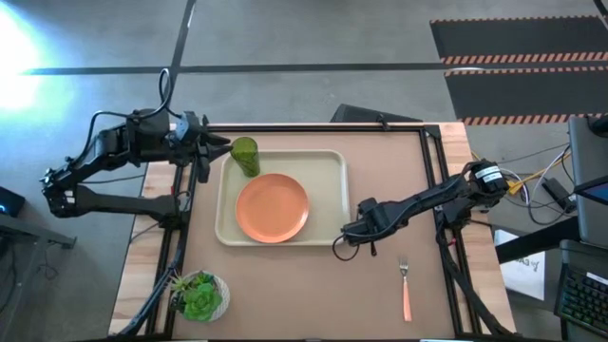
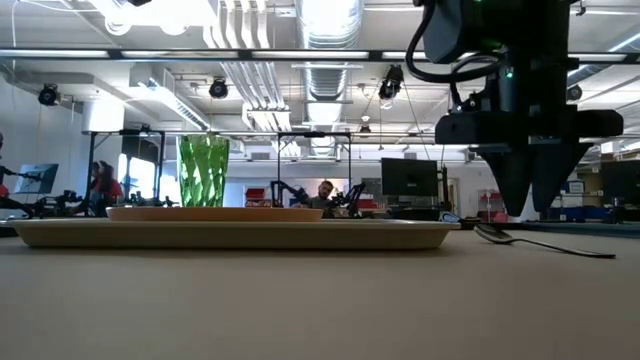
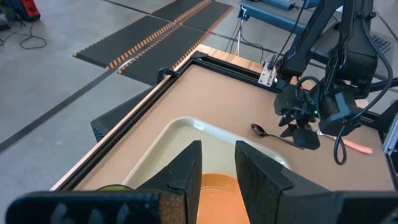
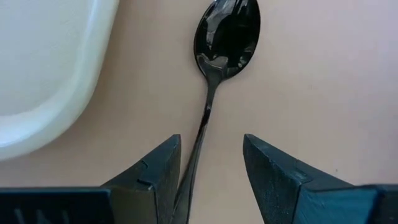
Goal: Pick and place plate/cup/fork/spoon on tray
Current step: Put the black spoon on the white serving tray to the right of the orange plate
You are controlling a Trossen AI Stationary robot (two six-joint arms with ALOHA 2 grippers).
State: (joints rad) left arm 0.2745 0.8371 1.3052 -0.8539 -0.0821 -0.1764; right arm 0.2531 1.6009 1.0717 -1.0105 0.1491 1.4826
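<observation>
My table (image 1: 313, 285) is evenly lit from ceiling lamps (image 2: 330, 15) overhead — they flare white. Glare washes the floor (image 1: 24, 38) corner; my near fingers (image 3: 186, 177) blur — soft shadows only.

Dark jointed arms (image 1: 418, 201); black looping cables; wedge-shaped black fingers (image 4: 152, 171).

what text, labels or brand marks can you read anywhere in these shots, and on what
None can be read.
White sheet off the table's right edge: dark marks, too small to read.
White band on the right arm: no legible print.
Monitors in the room behind: nothing legible.
The tray, plate, cup, fork and spoon show no markings.
</observation>
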